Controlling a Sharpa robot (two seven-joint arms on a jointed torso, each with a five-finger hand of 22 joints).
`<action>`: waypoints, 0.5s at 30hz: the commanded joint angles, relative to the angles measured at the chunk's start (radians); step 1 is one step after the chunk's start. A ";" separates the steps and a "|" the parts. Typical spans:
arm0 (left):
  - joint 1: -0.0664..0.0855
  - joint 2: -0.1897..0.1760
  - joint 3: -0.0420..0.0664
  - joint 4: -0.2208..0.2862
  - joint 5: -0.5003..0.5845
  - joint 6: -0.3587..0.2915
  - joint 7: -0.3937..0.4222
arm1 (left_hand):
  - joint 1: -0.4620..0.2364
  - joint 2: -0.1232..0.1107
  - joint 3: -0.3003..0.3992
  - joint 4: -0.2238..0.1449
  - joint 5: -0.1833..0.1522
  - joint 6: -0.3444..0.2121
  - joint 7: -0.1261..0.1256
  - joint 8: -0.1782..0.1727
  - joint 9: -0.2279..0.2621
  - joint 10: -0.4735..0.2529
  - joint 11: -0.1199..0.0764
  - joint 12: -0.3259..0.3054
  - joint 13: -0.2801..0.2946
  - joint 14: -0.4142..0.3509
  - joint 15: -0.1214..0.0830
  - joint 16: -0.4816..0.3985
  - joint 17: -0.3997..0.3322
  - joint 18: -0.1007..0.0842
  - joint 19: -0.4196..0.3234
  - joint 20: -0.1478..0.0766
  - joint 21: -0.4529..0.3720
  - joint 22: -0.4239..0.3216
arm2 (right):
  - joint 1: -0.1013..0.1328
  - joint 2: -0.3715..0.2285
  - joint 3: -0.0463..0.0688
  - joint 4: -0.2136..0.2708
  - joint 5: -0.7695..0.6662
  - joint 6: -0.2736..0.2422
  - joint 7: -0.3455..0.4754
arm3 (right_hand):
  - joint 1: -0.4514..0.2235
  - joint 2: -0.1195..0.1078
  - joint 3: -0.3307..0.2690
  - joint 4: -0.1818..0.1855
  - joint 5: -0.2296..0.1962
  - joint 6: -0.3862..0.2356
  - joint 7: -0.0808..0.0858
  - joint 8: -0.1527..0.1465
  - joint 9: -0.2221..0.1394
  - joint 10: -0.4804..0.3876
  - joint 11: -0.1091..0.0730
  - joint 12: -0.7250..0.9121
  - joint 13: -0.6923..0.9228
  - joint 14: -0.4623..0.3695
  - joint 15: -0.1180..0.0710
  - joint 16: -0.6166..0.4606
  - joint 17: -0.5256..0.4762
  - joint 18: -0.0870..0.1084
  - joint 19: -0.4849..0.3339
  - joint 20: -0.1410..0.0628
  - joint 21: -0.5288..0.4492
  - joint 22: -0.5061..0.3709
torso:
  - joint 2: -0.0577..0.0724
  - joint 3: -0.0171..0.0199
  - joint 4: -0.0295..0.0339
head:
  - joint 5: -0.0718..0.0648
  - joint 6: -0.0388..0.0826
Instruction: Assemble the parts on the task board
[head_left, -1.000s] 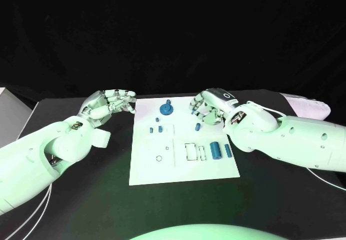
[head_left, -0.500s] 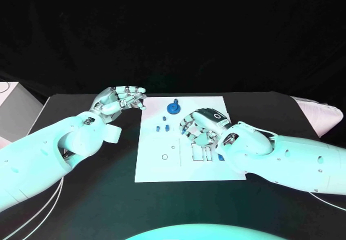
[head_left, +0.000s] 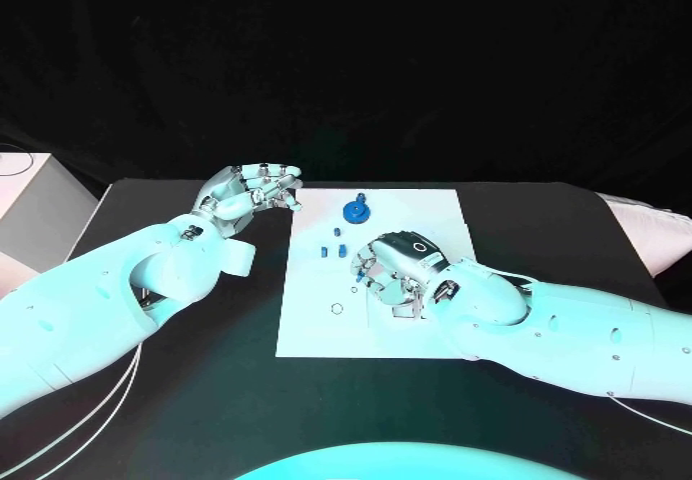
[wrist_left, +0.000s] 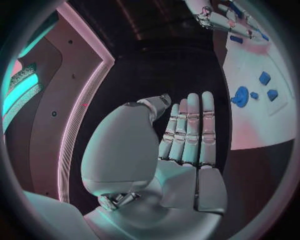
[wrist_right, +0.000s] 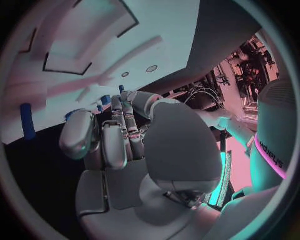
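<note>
Right hand palm-down over the task board, fingers curled, grasp indiscernible; left hand empty, fingers apart.

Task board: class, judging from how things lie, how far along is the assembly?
Early. Done: small blue parts and a round blue part stand on the far end of the task board. In hand: the right hand is over the board's middle; whether it holds anything cannot be told. The left hand hovers beside the board, empty. Left: an outlined hole is unfilled.
</note>
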 joint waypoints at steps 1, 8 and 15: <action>0.000 0.002 0.001 0.003 0.015 -0.016 0.000 | 0.007 0.003 -0.006 0.000 0.001 0.002 0.008 -0.003 -0.001 -0.001 0.005 -0.006 -0.001 0.005 0.000 -0.003 0.001 0.012 0.006 -0.001 -0.007 -0.001 | -0.008 0.007 -0.001 -0.003 -0.036 0.027 -0.034 | 0.010 0.018 0.006 -0.001 0.003 0.004 0.000 0.004 0.002 0.038 -0.029 0.002 0.001 0.047 -0.007 0.000 -0.002 -0.014 0.005 0.001 -0.005 -0.001 | 0.001 0.0020 0.0003 | 0.009 -0.007; -0.001 0.003 0.001 0.000 0.013 -0.015 -0.001 | 0.007 0.003 -0.007 0.001 0.001 0.001 0.008 -0.004 -0.001 -0.001 0.006 -0.007 -0.001 0.005 0.000 -0.004 0.001 0.012 0.006 -0.001 -0.007 -0.002 | -0.015 0.015 -0.001 -0.005 -0.045 0.020 -0.041 | 0.010 0.017 0.007 -0.001 0.004 0.003 0.000 0.004 0.002 0.038 -0.029 0.002 0.001 0.047 -0.007 0.000 -0.002 -0.014 0.004 0.001 -0.006 -0.002 | 0.000 0.0012 -0.0016 | 0.014 -0.014; -0.001 0.005 0.001 -0.004 0.013 -0.013 -0.002 | 0.007 0.003 -0.007 0.001 0.001 0.001 0.008 -0.004 -0.001 -0.001 0.006 -0.007 -0.001 0.005 0.000 -0.004 0.001 0.012 0.006 -0.001 -0.007 -0.002 | -0.018 0.020 -0.002 -0.004 -0.047 0.021 -0.040 | 0.010 0.017 0.007 -0.001 0.004 0.003 0.000 0.004 0.002 0.038 -0.029 0.002 0.001 0.047 -0.007 0.000 -0.002 -0.014 0.004 0.001 -0.006 -0.002 | 0.001 0.0031 -0.0015 | 0.016 -0.018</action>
